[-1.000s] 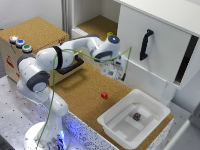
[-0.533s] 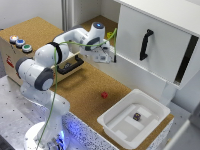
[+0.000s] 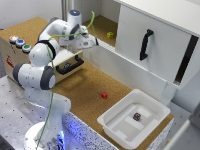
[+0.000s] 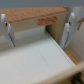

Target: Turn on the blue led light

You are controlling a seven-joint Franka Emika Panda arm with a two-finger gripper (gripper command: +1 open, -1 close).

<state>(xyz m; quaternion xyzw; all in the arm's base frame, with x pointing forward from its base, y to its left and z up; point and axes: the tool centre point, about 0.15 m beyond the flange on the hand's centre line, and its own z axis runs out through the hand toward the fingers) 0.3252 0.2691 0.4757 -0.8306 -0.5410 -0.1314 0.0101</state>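
Robotics lab: arm [image 3: 42,75] on perforated optical breadboard [image 3: 12,112].

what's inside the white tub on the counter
One small dark object sits inside the white tub, near its middle. It is too small to identify. The rest of the tub's floor looks bare; nothing covers it.

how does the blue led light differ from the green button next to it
The blue led light has a blue cap, while the green button has a green one. The blue led light is the middle of the three buttons in the row, between the green button and a reddish-white button; the green button is at the end of the row. Both are small, round and sit on top of the wooden box.
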